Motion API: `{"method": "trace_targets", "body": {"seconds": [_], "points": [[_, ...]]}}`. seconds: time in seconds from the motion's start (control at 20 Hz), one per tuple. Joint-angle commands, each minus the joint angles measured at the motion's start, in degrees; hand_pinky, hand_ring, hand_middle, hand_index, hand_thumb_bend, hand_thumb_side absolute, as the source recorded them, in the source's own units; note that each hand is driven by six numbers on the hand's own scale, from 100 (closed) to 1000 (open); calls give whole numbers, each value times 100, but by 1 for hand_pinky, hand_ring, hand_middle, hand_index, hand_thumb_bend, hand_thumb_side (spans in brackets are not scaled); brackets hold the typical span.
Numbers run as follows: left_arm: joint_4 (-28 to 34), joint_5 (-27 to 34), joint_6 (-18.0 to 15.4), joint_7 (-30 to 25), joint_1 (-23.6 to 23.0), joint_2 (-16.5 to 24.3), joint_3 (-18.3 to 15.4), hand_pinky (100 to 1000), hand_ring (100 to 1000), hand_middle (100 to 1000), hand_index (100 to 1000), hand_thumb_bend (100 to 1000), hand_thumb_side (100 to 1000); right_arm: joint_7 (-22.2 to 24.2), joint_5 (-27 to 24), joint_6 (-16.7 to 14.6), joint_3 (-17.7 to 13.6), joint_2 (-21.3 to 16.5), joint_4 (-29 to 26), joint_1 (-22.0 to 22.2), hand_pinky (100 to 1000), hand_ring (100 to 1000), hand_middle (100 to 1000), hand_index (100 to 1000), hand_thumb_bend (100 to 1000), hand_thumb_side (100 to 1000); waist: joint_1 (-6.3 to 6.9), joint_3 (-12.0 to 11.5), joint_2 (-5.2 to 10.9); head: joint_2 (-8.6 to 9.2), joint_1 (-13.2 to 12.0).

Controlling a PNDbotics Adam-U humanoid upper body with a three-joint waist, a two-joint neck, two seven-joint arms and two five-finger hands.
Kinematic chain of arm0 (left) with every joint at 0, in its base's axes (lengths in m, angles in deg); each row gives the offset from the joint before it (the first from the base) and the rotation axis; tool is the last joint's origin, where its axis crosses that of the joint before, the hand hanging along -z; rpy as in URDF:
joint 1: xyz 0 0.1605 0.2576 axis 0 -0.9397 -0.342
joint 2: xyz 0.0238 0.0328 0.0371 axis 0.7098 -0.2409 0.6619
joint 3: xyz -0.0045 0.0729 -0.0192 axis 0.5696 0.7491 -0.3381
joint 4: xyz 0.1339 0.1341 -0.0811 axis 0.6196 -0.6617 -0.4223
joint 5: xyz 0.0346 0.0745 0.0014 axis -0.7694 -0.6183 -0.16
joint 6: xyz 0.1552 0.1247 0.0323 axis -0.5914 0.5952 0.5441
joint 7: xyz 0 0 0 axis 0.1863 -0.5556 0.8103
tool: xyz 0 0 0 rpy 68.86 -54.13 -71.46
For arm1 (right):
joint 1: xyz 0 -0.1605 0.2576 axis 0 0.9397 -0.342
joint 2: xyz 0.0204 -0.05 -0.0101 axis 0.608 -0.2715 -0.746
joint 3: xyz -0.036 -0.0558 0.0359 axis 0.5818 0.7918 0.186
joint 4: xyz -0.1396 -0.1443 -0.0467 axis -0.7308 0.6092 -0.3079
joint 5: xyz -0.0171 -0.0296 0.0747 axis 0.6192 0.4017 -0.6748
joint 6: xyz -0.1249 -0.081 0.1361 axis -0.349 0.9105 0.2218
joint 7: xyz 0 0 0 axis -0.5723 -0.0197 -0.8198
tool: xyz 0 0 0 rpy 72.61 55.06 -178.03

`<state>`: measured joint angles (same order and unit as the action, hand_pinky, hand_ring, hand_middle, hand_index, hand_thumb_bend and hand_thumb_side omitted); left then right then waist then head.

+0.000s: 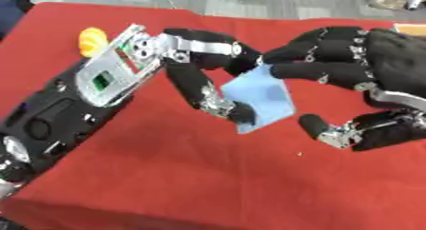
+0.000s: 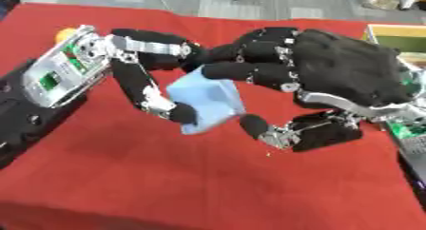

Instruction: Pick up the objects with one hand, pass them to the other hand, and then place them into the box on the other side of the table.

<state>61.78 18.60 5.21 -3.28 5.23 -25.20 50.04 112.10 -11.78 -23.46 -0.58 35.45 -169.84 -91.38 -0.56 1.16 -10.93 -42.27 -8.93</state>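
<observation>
Grey floor (image 1: 275,3) beyond red table (image 1: 208,177)
</observation>
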Motion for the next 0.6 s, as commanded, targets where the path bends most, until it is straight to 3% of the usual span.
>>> {"method": "trace_targets", "body": {"seconds": [0.05, 0.6], "points": [[109, -53, -50, -29, 132, 32, 8, 662, 581, 490, 591, 100, 482, 66, -39, 80, -48, -12, -119, -87, 865, 833, 950, 1000, 100, 246, -7, 7, 105, -19, -15], [204, -47, -11, -132, 191, -64, 56, 662, 580, 489, 590, 100, 485, 23, 157, 266, 9, 50, -119, -55, 867, 831, 949, 1000, 100, 249, -8, 9, 101, -41, -27]]}}
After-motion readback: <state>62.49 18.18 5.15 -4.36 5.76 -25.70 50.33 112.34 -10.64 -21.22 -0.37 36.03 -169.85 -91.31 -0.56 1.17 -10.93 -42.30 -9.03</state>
